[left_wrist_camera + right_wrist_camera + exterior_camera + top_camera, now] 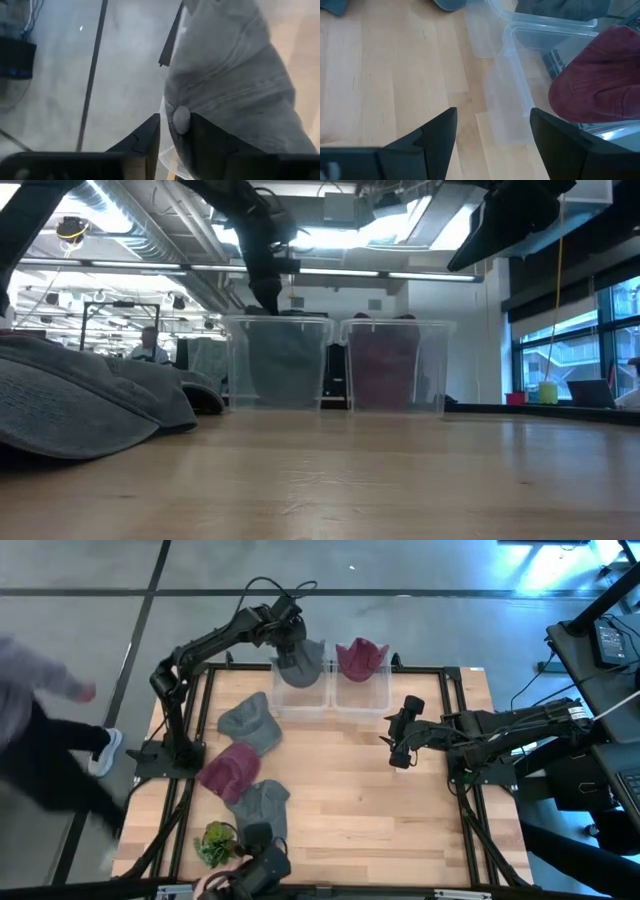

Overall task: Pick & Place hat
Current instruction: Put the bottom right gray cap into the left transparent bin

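On the tabletop (380, 810) stand two clear bins: the left bin (300, 695) has a grey hat (303, 662) at its rim, being released by the left gripper (292, 648); the right bin (362, 690) holds a maroon hat (360, 658); the right gripper (399, 755) hovers with fingers apart nearby

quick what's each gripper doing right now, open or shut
Left gripper: opening, letting go of the grey hat, over the left clear bin.
Right gripper: open, empty, over the table.
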Robot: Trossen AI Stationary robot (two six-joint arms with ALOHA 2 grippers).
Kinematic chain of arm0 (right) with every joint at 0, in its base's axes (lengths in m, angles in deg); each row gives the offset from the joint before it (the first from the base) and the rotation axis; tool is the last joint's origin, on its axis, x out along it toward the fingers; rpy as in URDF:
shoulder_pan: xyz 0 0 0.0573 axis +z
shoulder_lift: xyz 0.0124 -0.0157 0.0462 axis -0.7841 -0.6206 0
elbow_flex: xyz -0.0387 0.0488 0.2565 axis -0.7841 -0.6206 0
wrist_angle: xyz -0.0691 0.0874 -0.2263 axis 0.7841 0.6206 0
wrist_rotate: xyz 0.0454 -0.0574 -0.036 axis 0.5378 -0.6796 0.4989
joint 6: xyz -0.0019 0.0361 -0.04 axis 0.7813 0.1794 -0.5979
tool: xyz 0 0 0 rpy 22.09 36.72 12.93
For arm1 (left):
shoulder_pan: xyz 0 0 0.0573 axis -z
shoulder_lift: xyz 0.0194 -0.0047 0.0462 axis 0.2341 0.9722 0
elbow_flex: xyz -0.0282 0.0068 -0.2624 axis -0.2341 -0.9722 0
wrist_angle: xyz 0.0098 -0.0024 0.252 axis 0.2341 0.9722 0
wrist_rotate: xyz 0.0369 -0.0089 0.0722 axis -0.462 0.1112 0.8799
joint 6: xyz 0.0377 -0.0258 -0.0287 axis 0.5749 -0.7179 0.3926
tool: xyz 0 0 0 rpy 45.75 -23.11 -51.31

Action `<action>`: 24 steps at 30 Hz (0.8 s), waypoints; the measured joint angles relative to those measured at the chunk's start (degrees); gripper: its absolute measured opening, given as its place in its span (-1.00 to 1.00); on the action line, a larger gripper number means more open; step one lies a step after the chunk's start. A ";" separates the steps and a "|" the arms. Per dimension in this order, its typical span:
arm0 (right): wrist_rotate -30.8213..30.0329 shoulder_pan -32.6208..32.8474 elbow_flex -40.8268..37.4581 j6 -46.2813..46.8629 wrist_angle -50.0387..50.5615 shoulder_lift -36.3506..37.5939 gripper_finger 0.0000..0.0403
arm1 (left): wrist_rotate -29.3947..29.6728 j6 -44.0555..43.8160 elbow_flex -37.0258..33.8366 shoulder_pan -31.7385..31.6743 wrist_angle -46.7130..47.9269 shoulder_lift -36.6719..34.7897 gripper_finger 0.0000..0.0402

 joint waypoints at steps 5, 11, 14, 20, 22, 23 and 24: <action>0.00 0.00 0.00 0.00 -0.01 0.00 0.24 | -2.04 -2.52 0.00 -1.93 -0.32 0.09 -0.29; 0.00 0.00 0.00 0.18 0.00 0.00 0.24 | -2.04 -4.02 0.02 -3.71 -0.17 0.74 -0.11; 0.01 0.00 0.00 0.23 -0.02 0.00 0.24 | -1.94 -4.19 0.00 -4.26 0.05 1.46 -0.07; 0.02 0.00 0.00 0.46 -0.01 0.00 0.24 | -1.97 -6.10 0.00 -4.88 0.13 1.53 -0.02; 0.02 0.00 0.00 0.46 -0.02 0.00 0.24 | -1.70 -6.50 0.00 -4.86 0.11 1.30 -0.01; 0.02 0.00 0.00 0.46 -0.02 0.00 0.24 | -1.70 -6.98 0.00 -4.84 0.09 1.03 -0.01; 0.03 0.00 0.00 0.46 -0.02 0.00 0.24 | -1.72 -7.54 0.00 -4.81 0.09 0.73 -0.01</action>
